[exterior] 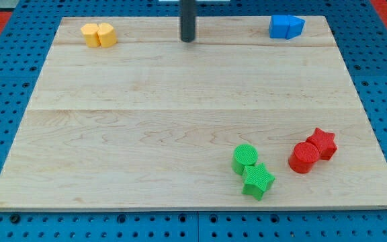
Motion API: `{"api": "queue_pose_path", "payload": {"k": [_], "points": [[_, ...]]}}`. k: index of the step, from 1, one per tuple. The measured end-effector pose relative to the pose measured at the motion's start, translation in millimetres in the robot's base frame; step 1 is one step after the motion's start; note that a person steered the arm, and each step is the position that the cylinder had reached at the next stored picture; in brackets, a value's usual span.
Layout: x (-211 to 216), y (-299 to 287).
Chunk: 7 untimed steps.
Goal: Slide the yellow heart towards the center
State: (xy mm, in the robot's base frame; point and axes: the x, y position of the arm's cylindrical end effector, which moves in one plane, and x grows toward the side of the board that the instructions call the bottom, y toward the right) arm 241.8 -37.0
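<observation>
Two yellow blocks sit touching at the view's top left: a yellow block (90, 33) on the left, whose shape I cannot make out, and a yellow heart-like block (107, 34) on the right. My tip (188, 39) stands on the board near the view's top edge, well to the right of the yellow pair and not touching any block.
Two blue blocks (286, 26) sit touching at the top right. A red cylinder (304, 157) and a red star (323, 142) touch at the lower right. A green cylinder (245, 158) and a green star (257, 180) touch near the wooden board's (146, 114) bottom edge.
</observation>
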Motion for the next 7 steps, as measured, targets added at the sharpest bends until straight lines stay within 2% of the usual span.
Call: {"api": "queue_pose_path", "payload": {"k": [1,2,3,6,7], "points": [[-37.6,-59.0],[-49.9,-114.5],[-49.8,-145.2],[-48.8,-206.6],[-43.9,-206.7]]}}
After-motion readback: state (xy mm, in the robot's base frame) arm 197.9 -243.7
